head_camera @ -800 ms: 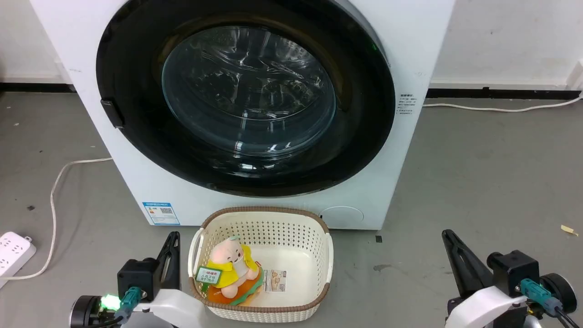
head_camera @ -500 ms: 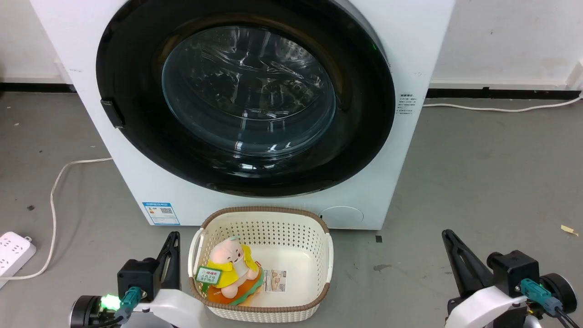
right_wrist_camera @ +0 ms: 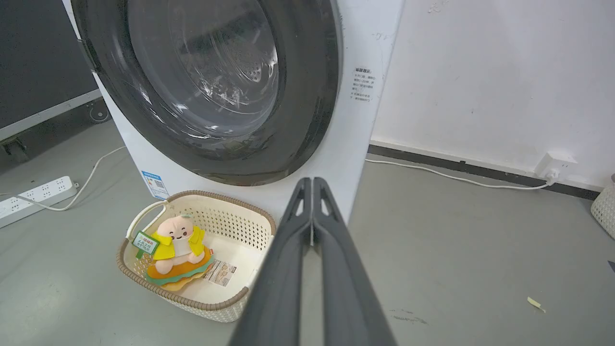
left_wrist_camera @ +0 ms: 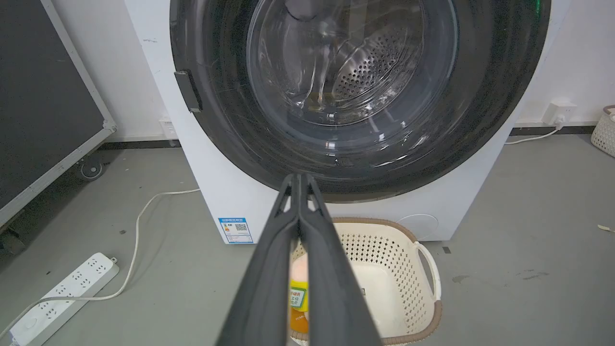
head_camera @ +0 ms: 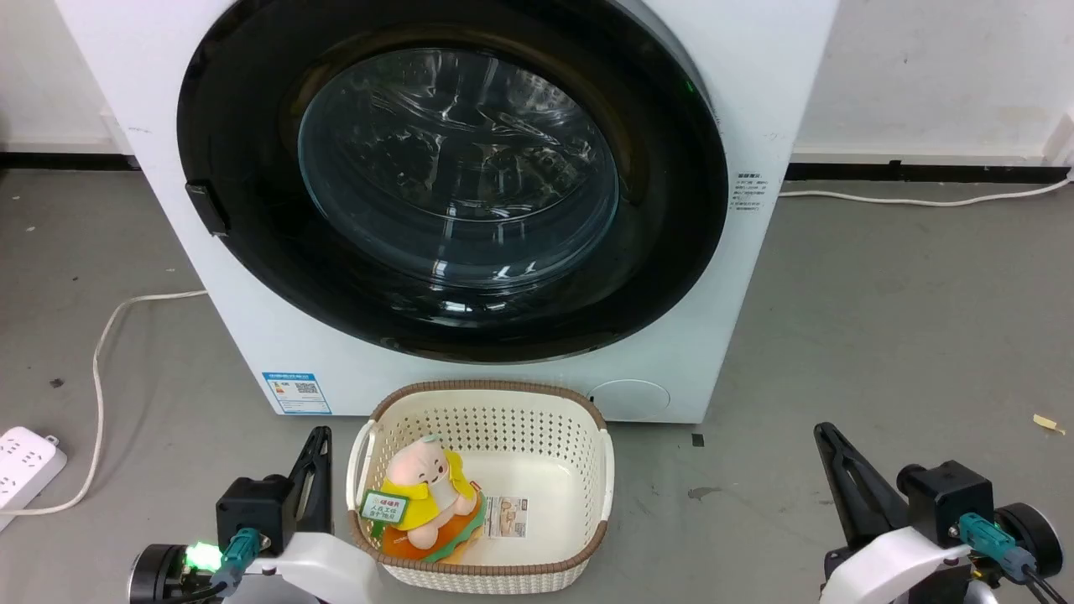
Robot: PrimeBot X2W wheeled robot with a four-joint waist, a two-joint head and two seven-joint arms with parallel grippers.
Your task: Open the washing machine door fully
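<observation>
The white washing machine [head_camera: 780, 75] stands ahead of me on the grey floor. Its door [head_camera: 243, 168], a glossy black disc with a clear glass bowl at the centre, lies flat against the front, closed. A small dark latch tab [head_camera: 206, 208] sits on the door's left edge. The door [left_wrist_camera: 490, 96] also shows in the left wrist view, and the door [right_wrist_camera: 307, 96] in the right wrist view. My left gripper [head_camera: 320, 436] rests low at the lower left, shut and empty; its tips [left_wrist_camera: 298, 179] touch. My right gripper [head_camera: 823, 432] rests low at the lower right, shut and empty, away from the machine.
A cream perforated basket [head_camera: 587, 470] with a plush toy [head_camera: 424, 495] stands on the floor right before the machine, between my grippers. A white power strip [head_camera: 25, 461] and its cable [head_camera: 101, 352] lie at the left. Another cable [head_camera: 923, 200] runs along the wall at the right.
</observation>
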